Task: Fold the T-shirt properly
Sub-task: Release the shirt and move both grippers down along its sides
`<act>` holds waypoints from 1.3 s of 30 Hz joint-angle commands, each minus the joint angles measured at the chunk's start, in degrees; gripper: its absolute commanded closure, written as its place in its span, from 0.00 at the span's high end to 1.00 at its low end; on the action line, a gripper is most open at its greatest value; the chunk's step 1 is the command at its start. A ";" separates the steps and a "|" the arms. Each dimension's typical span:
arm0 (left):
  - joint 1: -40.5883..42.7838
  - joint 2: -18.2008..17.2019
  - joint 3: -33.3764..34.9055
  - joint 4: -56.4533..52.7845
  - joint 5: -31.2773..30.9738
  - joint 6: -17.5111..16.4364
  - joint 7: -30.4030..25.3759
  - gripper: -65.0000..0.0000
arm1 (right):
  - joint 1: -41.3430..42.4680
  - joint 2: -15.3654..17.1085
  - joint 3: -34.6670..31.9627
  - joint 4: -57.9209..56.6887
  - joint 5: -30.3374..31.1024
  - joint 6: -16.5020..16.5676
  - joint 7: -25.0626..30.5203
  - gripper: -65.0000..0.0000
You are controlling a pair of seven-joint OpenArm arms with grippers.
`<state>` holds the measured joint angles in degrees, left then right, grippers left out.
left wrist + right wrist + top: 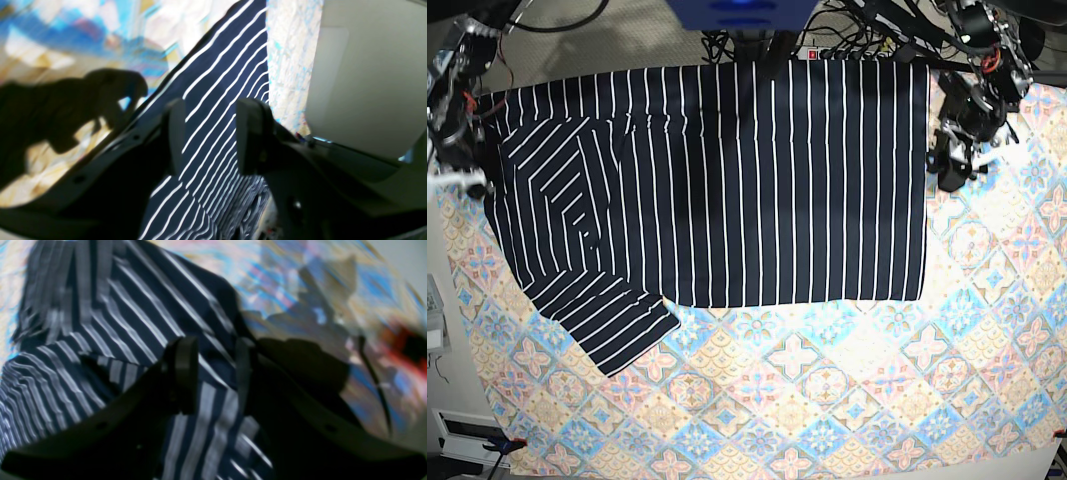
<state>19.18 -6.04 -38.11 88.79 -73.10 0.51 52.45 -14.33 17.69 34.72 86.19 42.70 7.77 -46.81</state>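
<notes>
**Striped shirt flat, both arms at its far corners**

Nearest in the base view lies bare pastel blue-orange-pink tile-patterned tablecloth (827, 400) covering the bench. Next comes a short sleeve (607, 325) of the dark navy, white-striped soft cloth T-shirt (757, 180), splayed out diagonally past the lower edge of the body. The shirt is spread over the far half of the bench. Its long axis runs across the view, with the straight hem (924, 180) on the view's right and the shoulders on the left. The other sleeve (552, 170) lies turned in over the body, its stripes slanting.

Farthest back, the left gripper (210, 133) hangs at the hem's far corner. Its fingers (173, 133) are spread, with striped cloth visible between them and nothing clamped. The right gripper (213, 373) is over the shoulder end. That view is blurred, but its fingers (183, 373) also stand apart, released over rumpled cloth.

Risks, as I judge them:
- One arm pinching more layers than the other would skew the fold line, and the folded-in sleeve makes that likely at the shoulder end.
- The fingers could catch the tablecloth together with the shirt's edge, since the hem lies flat against it.
- The splayed near sleeve could drag and bunch under the body if the far edge is brought over first.
</notes>
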 commanded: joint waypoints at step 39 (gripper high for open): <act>-40.32 -6.40 12.13 -38.29 34.11 -0.47 -9.32 0.38 | 18.59 2.75 -20.35 -5.80 -20.41 0.36 1.40 0.29</act>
<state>-19.86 -11.75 -26.04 49.60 -38.54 0.43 43.79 3.16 19.25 14.09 79.37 21.87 7.92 -46.59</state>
